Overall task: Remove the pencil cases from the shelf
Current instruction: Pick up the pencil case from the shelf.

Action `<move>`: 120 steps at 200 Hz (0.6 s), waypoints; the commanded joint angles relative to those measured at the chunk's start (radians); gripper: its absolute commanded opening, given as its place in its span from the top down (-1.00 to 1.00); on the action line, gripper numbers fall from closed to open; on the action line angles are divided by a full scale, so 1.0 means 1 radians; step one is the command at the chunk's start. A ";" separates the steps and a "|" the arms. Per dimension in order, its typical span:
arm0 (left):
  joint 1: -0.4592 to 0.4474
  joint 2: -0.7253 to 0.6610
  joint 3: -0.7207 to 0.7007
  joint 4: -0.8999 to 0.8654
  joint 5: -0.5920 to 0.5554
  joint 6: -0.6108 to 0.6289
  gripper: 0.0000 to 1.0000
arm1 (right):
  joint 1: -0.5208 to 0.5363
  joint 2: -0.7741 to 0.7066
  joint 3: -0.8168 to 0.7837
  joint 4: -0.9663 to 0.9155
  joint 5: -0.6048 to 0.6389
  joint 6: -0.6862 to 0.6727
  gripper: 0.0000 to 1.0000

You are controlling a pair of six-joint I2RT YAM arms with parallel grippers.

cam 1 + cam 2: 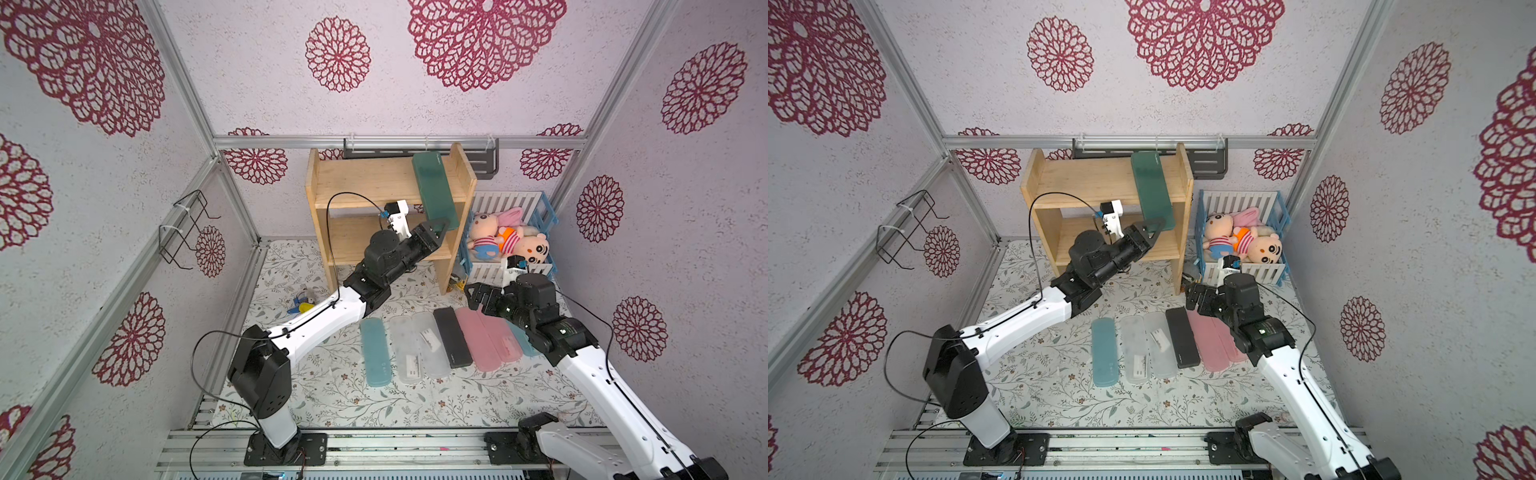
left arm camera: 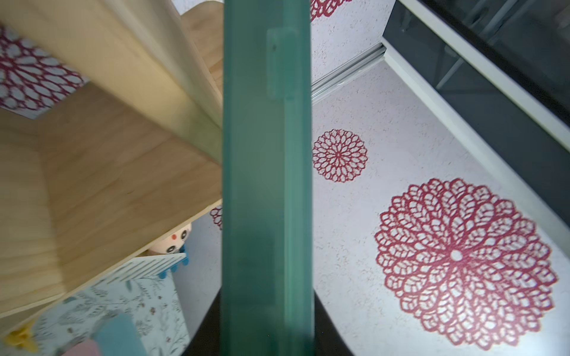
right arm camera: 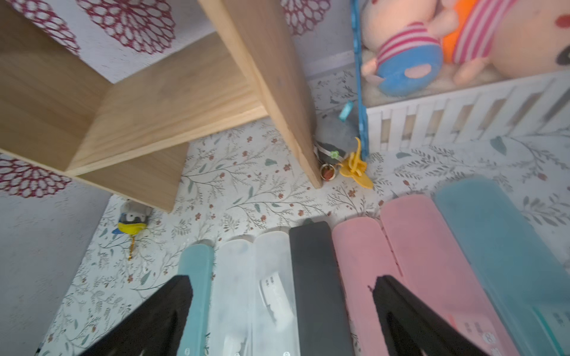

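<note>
Right gripper (image 1: pixel 473 297) gaped above seven cases (image 1: pixel 409 349); left gripper (image 1: pixel 441 226) pinched the green case (image 1: pixel 434 187) endwise, risking a pivot into the shelf (image 1: pixel 365 178).

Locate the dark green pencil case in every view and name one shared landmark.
Top view: dark green pencil case slants across the shelf's upper tier, right of centre.
Top view: same spot, near centre.
Left wrist: vertical band mid-picture.
Right wrist: not in it.
Shared landmark: the wooden shelf, in all four.

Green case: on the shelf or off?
Half off: dark green case overhangs the shelf top, near end clamped in left end effector.
</note>
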 commanded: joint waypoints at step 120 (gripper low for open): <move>-0.089 -0.842 -0.805 -0.323 -0.411 0.370 1.00 | 0.420 0.278 0.271 0.424 -0.107 0.140 -0.98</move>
